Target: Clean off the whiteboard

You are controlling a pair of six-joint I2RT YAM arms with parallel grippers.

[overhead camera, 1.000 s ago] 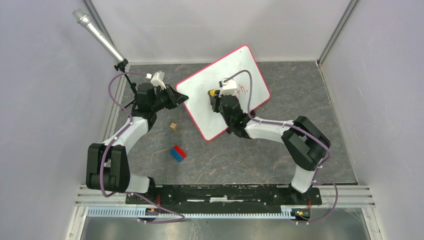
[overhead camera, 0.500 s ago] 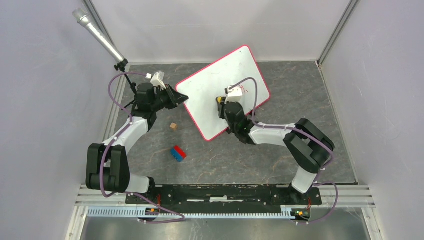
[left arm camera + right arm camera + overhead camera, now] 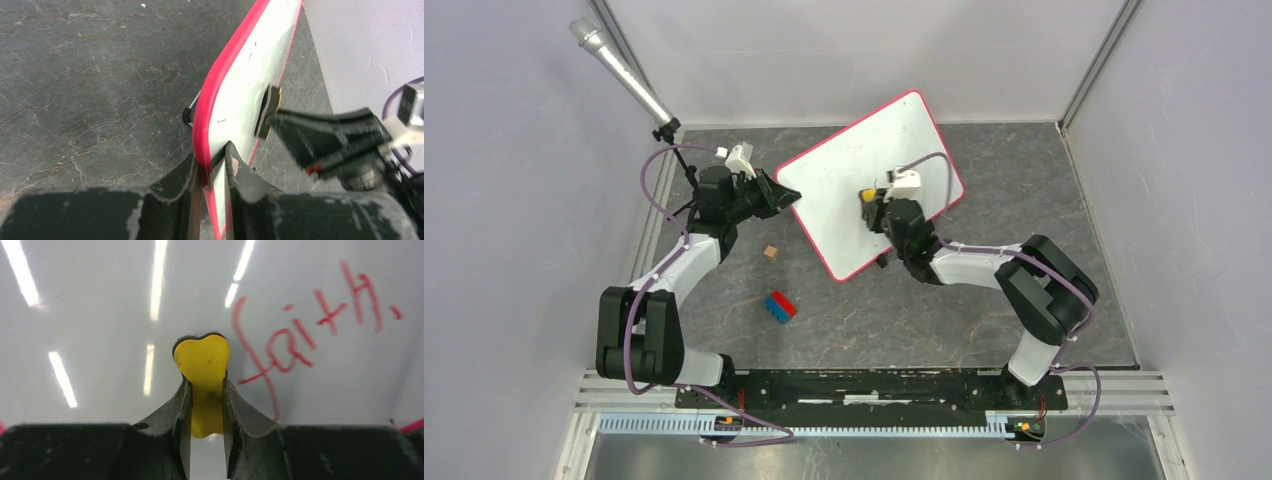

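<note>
The whiteboard (image 3: 844, 175), white with a red-pink rim, stands tilted at the back middle of the table. My left gripper (image 3: 786, 199) is shut on its left edge; the left wrist view shows the rim (image 3: 210, 112) pinched between the fingers. My right gripper (image 3: 871, 203) is shut on a small yellow eraser (image 3: 202, 367) whose tip presses on the board face (image 3: 100, 315). Red writing "faith." (image 3: 310, 335) sits just right of the eraser. The eraser also shows in the top view (image 3: 865, 195).
A small tan cube (image 3: 770, 252) and a blue-and-red block (image 3: 779, 306) lie on the dark table left of centre. A microphone (image 3: 619, 70) on a stand leans at the back left. Grey walls close in the table on three sides.
My right gripper with the eraser has shifted right and toward the near edge of the board, and its wrist has turned. The left gripper and the board have stayed put.
</note>
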